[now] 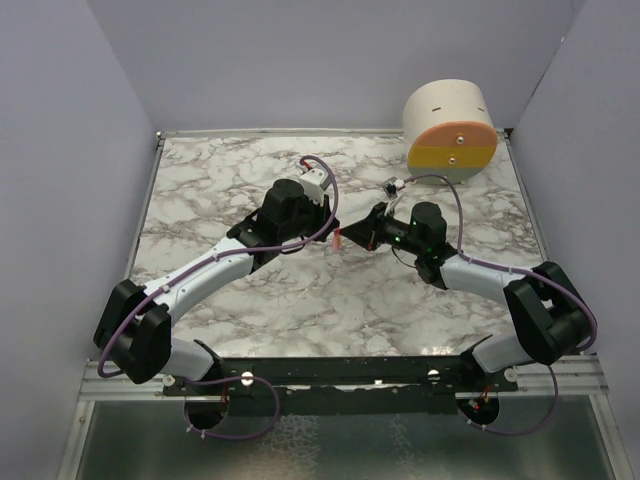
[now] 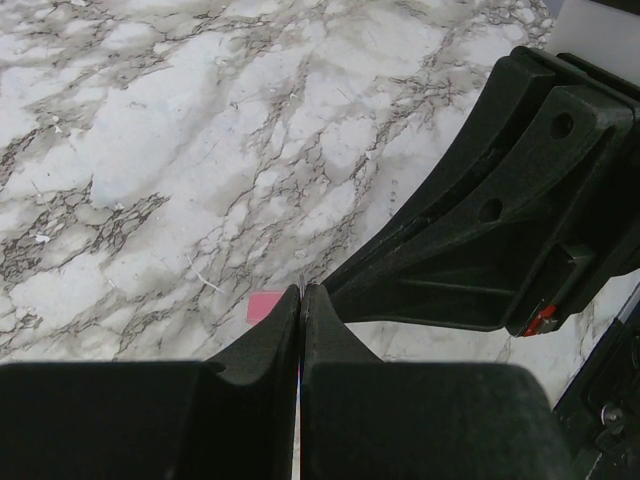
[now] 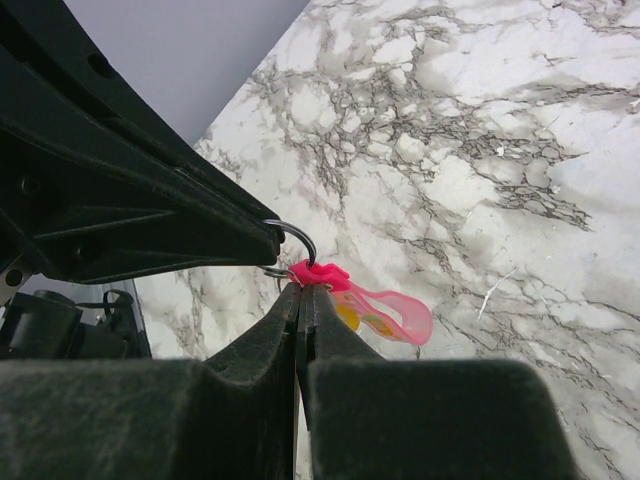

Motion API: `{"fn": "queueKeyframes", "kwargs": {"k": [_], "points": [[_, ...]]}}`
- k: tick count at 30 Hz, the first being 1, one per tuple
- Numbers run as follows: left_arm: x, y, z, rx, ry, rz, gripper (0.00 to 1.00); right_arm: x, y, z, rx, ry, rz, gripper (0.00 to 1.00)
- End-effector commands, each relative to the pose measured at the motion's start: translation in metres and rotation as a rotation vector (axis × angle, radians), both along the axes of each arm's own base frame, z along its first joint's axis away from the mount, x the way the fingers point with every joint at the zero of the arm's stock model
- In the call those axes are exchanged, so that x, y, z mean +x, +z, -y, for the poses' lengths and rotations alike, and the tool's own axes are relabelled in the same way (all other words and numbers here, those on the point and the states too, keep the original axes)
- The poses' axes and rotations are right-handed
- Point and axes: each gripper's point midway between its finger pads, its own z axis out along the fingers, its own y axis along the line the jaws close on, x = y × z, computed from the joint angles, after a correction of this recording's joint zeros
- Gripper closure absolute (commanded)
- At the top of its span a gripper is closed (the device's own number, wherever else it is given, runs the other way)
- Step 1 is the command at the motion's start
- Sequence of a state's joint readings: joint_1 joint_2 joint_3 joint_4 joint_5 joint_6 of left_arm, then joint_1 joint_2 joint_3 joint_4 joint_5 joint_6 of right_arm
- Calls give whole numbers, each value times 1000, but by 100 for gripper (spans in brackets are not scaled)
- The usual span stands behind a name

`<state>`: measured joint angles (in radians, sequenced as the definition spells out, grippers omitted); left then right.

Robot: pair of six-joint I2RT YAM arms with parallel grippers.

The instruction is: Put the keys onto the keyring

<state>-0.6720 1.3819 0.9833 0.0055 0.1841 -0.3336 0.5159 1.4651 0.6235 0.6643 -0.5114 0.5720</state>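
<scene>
The marble table (image 1: 250, 300) fills the view, and the big cream, orange and yellow cylinder (image 1: 450, 128) lies on its side at the far right corner. The left arm (image 1: 215, 268) reaches in from the near left corner and the right arm (image 1: 480, 275) from the near right corner, and the two meet tip to tip about the middle of the table. The left pincer (image 2: 302, 292) is closed, its fingers pressed flat together. In the right wrist view a curve of the metal keyring (image 3: 300, 235) sticks out from its tip, so it appears to pinch the ring, though the contact itself is hidden. The right pincer (image 3: 298, 292) is also closed, and it clamps the head of the pink key (image 3: 400, 312), whose long translucent body points away from the fingertips above the marble. The yellow key (image 3: 348, 317) shows just behind the pink one, partly covered by it. The pink head sits right against the keyring.
</scene>
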Motion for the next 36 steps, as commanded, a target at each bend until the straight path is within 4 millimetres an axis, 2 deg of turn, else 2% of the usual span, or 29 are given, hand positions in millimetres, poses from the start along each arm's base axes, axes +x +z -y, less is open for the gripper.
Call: {"fn": "queueKeyframes", "kwargs": {"k": [1, 19, 27, 36], "points": [[-9, 9, 3, -17, -41, 13, 100, 7, 9, 4, -12, -39, 41, 99], [-20, 2, 9, -33, -95, -39, 100, 14, 10, 15, -74, -95, 125, 99], [-23, -6, 16, -36, -112, -103, 100, 18, 8, 25, -105, -144, 204, 99], [-25, -19, 23, -32, -135, -167, 100, 11, 19, 36, -86, -170, 365, 99]]}}
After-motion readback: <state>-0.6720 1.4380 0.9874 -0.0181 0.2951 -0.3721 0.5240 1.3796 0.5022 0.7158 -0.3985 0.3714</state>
